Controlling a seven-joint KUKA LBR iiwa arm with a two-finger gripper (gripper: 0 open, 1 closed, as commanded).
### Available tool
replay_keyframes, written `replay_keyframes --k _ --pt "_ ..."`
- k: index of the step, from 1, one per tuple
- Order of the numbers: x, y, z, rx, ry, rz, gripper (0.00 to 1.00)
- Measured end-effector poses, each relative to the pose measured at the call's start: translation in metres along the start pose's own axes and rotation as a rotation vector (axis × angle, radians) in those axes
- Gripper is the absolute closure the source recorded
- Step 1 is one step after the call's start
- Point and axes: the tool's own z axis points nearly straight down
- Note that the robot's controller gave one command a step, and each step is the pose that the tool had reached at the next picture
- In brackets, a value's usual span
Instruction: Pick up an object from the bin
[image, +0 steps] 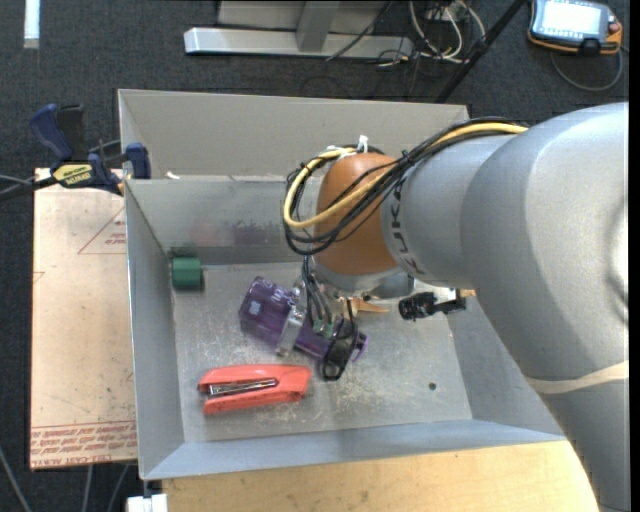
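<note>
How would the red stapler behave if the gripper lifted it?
The stapler looks rigid and lies flat, so rolling seems unlikely. Its smooth shell may slip, and its hinged top might swing open when lifted.

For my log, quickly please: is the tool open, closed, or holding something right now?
Tool: cannot be told; it is down at the purple plastic thing in the middle of the bin.
</note>
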Motion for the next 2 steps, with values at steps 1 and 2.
replay_keyframes --k 1,2 --pt "0.002 -0.001 -0.018 0.003 0.007 0.0 1.0" --pt "-0.001 0.001 -0.033 -0.003 -0.003 -0.001 1.0"
